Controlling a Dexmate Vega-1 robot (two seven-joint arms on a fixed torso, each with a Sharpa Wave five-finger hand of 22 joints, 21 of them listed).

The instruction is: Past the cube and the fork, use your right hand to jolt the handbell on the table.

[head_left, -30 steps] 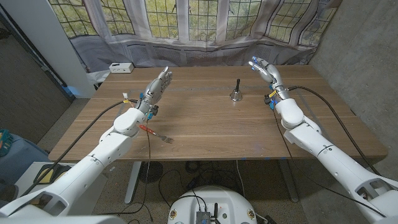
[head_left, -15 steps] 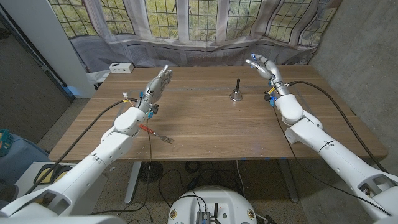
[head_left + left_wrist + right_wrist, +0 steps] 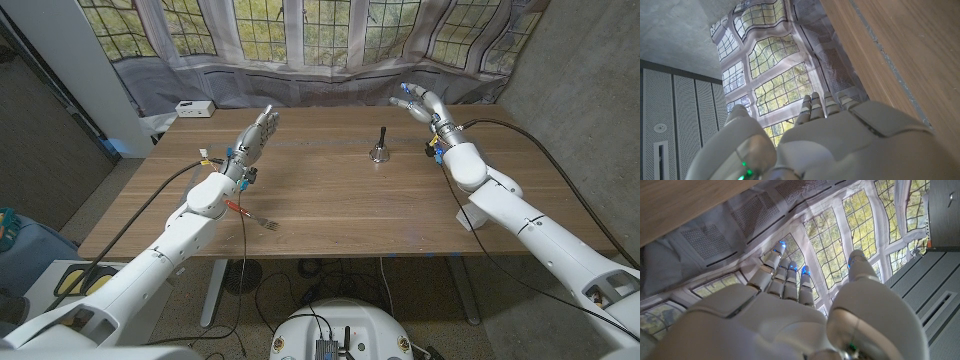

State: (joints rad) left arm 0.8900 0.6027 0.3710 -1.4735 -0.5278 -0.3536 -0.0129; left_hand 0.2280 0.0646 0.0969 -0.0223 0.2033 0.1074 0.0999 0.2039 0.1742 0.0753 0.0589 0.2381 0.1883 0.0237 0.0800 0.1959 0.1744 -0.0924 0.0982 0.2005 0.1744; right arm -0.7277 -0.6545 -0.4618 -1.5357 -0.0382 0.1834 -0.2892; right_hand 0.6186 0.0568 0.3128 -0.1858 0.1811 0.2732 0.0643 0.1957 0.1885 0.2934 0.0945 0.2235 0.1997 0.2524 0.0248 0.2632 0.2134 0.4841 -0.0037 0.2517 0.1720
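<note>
The right hand [image 3: 424, 105] hangs open and holds nothing, near the far bench [image 3: 330, 210] edge. The bell [image 3: 378, 147] stands upright to its left, probably nearer the robot. Sweep sideways, tapping the handle lightly.

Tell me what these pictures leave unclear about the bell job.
- Cube: partly hidden under the right arm, head view.
- Fork: handle end hidden under the left arm, head view.
- Handbell: too small for detail.
- Right robot hand: the wrist view gives its palm against the windows, not the bell.

White arms [image 3: 540, 235], black cables [image 3: 140, 215]
</note>
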